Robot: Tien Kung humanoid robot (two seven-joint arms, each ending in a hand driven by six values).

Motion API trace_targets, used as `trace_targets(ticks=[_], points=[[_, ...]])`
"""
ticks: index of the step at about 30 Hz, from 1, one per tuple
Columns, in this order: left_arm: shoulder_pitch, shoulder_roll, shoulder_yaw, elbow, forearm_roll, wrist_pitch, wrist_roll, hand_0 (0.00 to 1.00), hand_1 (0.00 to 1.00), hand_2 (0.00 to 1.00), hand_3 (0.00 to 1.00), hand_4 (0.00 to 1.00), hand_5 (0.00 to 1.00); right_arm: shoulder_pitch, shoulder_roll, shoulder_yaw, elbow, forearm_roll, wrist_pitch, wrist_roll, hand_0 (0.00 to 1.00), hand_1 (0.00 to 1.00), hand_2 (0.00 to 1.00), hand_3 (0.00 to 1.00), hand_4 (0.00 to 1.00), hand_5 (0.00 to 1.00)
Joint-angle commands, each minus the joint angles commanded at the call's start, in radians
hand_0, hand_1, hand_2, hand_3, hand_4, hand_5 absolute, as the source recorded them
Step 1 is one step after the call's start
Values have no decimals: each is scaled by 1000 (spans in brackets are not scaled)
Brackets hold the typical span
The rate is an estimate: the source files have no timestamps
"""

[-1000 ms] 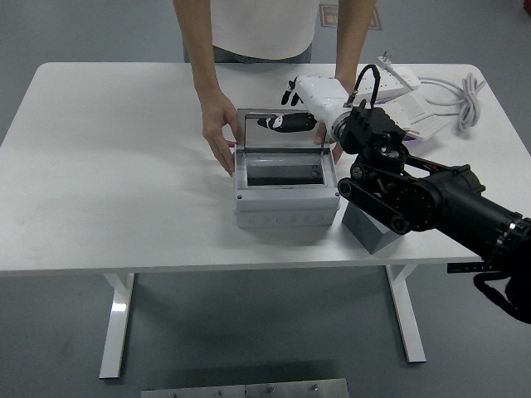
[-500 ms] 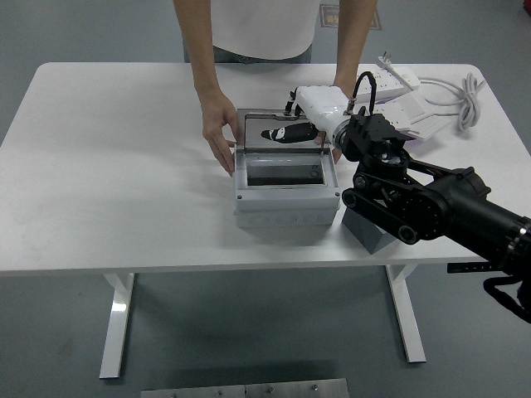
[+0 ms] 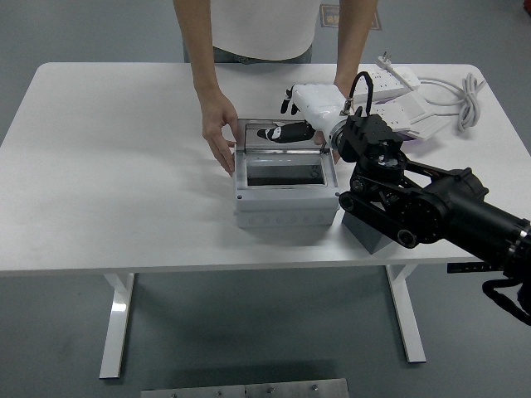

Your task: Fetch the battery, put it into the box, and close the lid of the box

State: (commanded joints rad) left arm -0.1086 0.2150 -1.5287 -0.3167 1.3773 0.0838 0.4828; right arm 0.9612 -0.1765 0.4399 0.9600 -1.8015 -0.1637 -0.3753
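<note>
White table [image 3: 108, 166] first, and it is bare on the left side. A person [image 3: 257, 25] stands at the far edge and holds one hand [image 3: 217, 128] flat against the left side of the grey box [image 3: 286, 192], as if to keep it from sliding. The person's other hand is mostly hidden behind the robot's arm, so I cannot tell what it does. The box is open, and its clear lid [image 3: 278, 133] stands up at the back. Inside looks dark, and I think the battery [image 3: 286, 175] is the dark thing lying in there, but it is hard to be sure. The robot's right hand [image 3: 297, 116] is at the lid's top edge, with dark fingers [image 3: 282, 133] stretched along the lid and nothing gripped. Compared with a second ago, the hand has dipped a little and then come back up and to the left, and the lid has started to tip down. So I think the putting-in part is done and the lid is only now being pushed shut. A grey block [image 3: 369, 230] sits by the box's right corner, and a power strip [image 3: 398, 83] with a white cable [image 3: 465, 95] lies far right. The left hand is out of sight.
</note>
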Motion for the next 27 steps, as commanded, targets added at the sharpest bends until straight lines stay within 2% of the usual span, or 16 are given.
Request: trace_targets(ticks=[10, 23, 24, 27], points=[[0, -1, 4, 1, -5, 5, 0, 568, 712, 659, 612, 704, 199, -11, -6, 2, 24, -11, 6, -12, 143, 389, 565, 588, 931, 729], [1, -1, 14, 2, -25, 13, -4, 567, 713, 661, 612, 705, 201, -57, -36, -2, 110, -29, 33, -39, 145, 385, 538, 577, 913, 701], [1, -1, 14, 2, -26, 14, -5, 567, 713, 661, 612, 707, 204, -60, -37, -3, 115, -29, 33, -40, 145, 384, 496, 531, 903, 690], [1, 0, 15, 2, -29, 16, -5, 567, 713, 661, 612, 707, 204, -65, -42, -3, 131, -29, 30, -42, 145, 384, 496, 531, 903, 690]])
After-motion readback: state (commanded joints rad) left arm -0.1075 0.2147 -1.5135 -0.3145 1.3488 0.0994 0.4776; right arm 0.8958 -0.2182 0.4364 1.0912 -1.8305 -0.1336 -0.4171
